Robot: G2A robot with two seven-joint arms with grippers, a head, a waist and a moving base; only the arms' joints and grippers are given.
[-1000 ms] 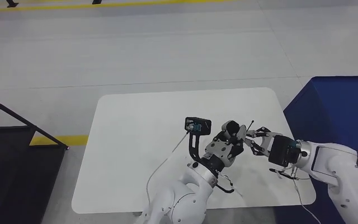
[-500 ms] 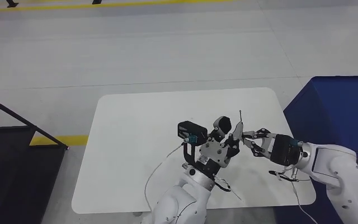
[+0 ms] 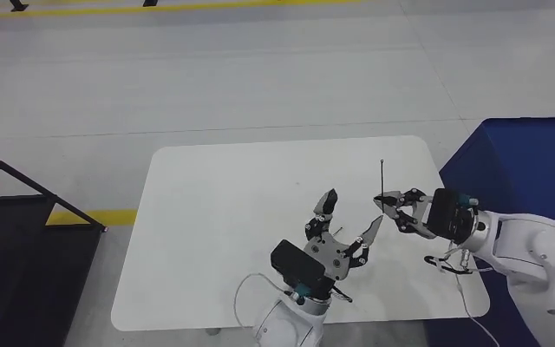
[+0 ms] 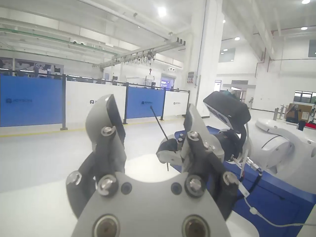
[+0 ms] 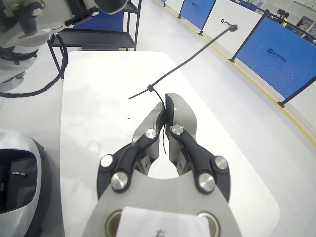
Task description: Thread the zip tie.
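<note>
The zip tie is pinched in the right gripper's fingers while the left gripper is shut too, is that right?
No: the left wrist view shows the left gripper open; the zip tie is pinched in the fingers of the right gripper.

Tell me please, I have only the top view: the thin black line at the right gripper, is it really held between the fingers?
Observer: Yes. In the right wrist view the right gripper is shut on the zip tie, jaws closed on its strap.
Operator: Is the strap through a head?
Observer: It looks so: a small head sits on the strap just beyond the jaws, and a short pointed end sticks out past it.
Operator: Does the left gripper touch it?
Observer: No. The left wrist view shows the left gripper open, nothing between its jaws, the tie farther off.
</note>
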